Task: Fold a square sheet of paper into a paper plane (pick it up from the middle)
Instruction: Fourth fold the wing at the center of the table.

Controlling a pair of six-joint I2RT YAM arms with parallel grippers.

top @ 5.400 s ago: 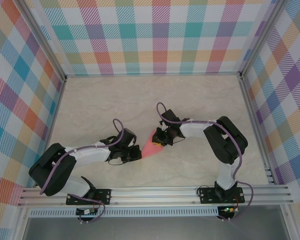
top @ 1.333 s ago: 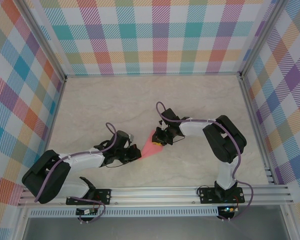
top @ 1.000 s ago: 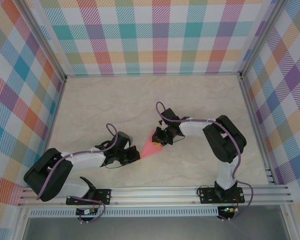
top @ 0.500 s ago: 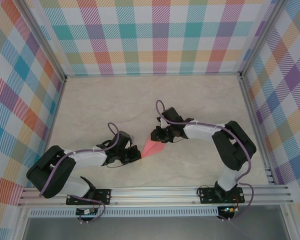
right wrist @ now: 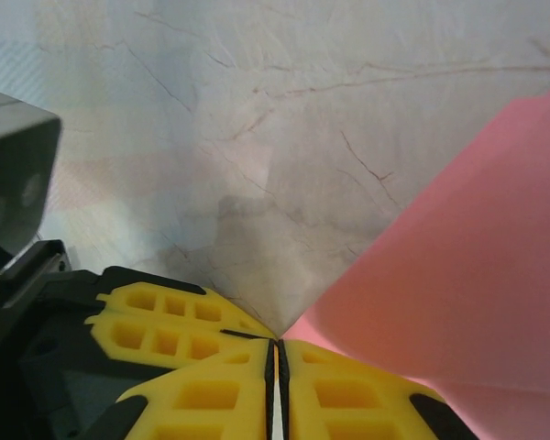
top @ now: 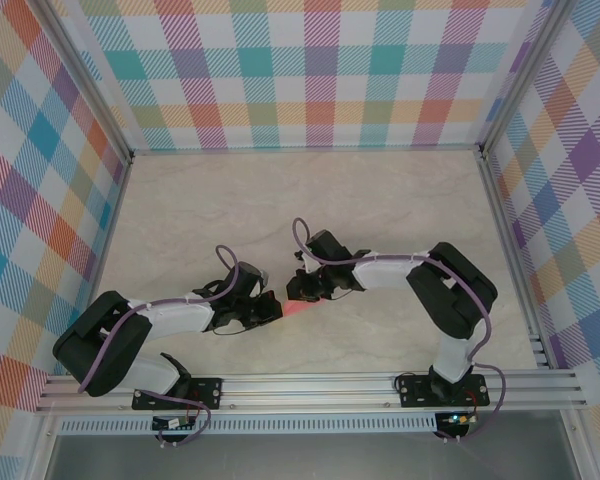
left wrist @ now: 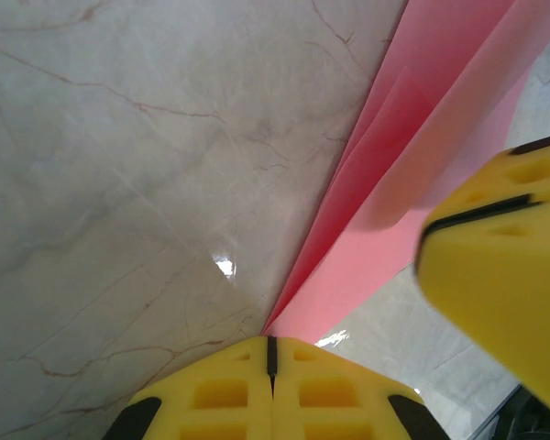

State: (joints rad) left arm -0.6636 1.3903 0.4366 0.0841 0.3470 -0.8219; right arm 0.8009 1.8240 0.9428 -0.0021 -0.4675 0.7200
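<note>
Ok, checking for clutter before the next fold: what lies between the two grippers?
Just the folded pink paper. The top view shows it spanning the gap from the left gripper to the right gripper; the wrist views show both shut next to it.

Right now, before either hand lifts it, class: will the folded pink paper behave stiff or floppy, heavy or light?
Probably floppy: the paper is thin, its layers fanning apart near the left hand. Likely very light, sliding easily on the glossy table. Its creases may stiffen it slightly.

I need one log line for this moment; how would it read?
phase: paper folding | left claw: shut, tips at pink paper point | right claw: shut, beside paper edge | paper: creased, on table
</note>
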